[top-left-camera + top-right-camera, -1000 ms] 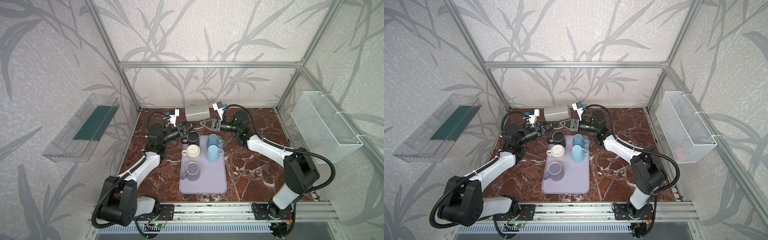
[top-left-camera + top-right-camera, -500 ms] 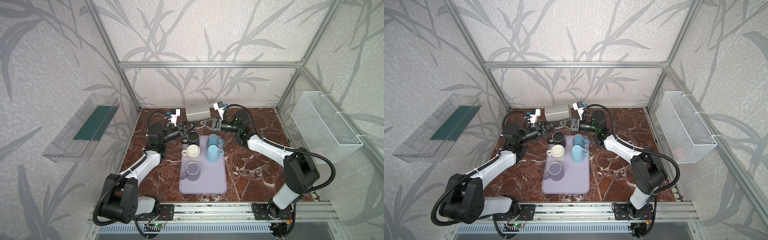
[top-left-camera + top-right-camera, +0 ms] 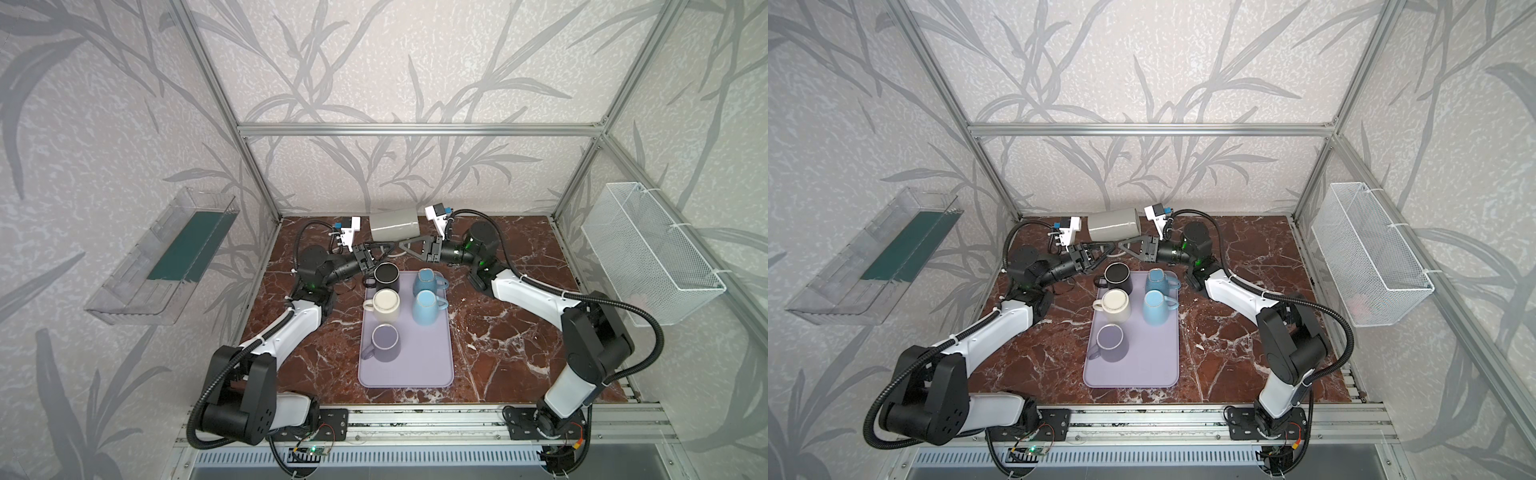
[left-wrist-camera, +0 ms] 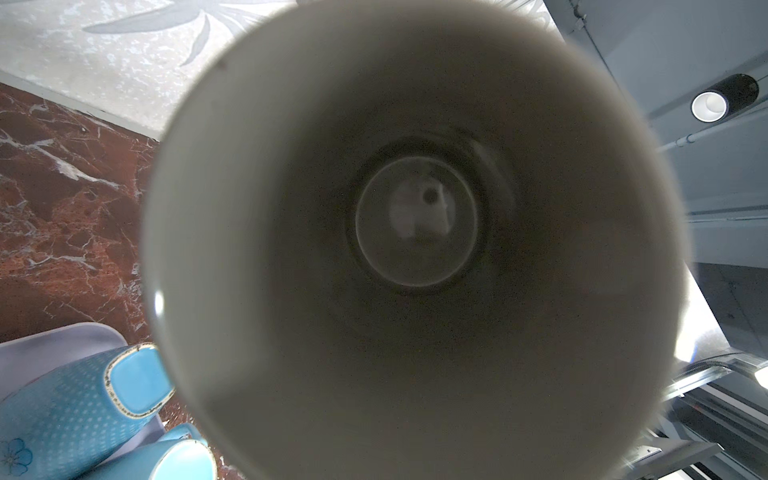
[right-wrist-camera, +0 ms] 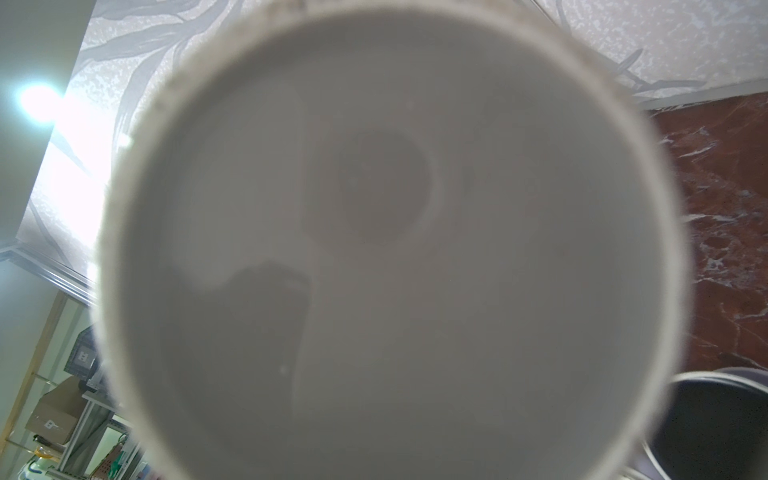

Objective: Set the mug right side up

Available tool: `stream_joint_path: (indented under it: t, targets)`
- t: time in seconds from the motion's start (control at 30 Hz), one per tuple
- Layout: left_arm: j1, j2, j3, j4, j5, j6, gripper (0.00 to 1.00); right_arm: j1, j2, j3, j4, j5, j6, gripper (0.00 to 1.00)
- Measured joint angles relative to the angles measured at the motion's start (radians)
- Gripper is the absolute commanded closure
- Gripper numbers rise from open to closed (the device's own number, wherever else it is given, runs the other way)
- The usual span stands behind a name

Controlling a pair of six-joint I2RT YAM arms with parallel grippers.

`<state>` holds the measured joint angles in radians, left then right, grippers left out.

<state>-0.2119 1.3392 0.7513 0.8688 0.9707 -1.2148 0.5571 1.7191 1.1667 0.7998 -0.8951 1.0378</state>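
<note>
A grey mug (image 3: pixel 394 224) hangs on its side in the air at the back of the table, seen in both top views (image 3: pixel 1114 224). Its mouth faces the left arm and its base faces the right arm. The left wrist view looks straight into the mug's hollow (image 4: pixel 415 228), and the right wrist view is filled by the mug's flat base (image 5: pixel 415 249). My right gripper (image 3: pixel 405 248) is shut just under the mug, seemingly on its hidden handle. My left gripper (image 3: pixel 386 250) meets it there tip to tip. Both grippers' jaws are hidden in the wrist views.
A lavender tray (image 3: pixel 415 365) lies mid-table. On it stand a black mug (image 3: pixel 387 276), a cream mug (image 3: pixel 386 305), a purple mug (image 3: pixel 384 340) and two blue mugs (image 3: pixel 428 282). A wire basket (image 3: pixel 648 249) hangs on the right wall and a clear bin (image 3: pixel 166 257) on the left wall.
</note>
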Motion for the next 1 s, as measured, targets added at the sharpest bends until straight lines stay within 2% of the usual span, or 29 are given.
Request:
stream_joint_path:
  t: [0.17, 0.53, 0.67, 0.87, 1.0]
  targets:
    - [0.002, 0.006, 0.0, -0.006, 0.0, 0.001, 0.69, 0.0, 0.025, 0.003, 0.034, -0.006, 0.026, 1.0]
    - [0.004, 0.013, 0.023, -0.078, 0.001, 0.038, 0.97, 0.0, 0.031, 0.011, 0.027, -0.005, 0.023, 1.0]
    - [0.004, 0.013, 0.035, -0.124, 0.001, 0.064, 1.0, -0.002, 0.031, 0.014, 0.005, -0.002, 0.003, 0.99]
    - [0.003, 0.005, 0.048, -0.214, -0.007, 0.108, 1.0, 0.0, 0.031, 0.014, -0.043, 0.015, -0.025, 0.8]
    - [0.003, -0.019, 0.048, -0.248, -0.012, 0.12, 1.0, 0.003, 0.031, 0.01, -0.051, 0.015, -0.047, 0.74]
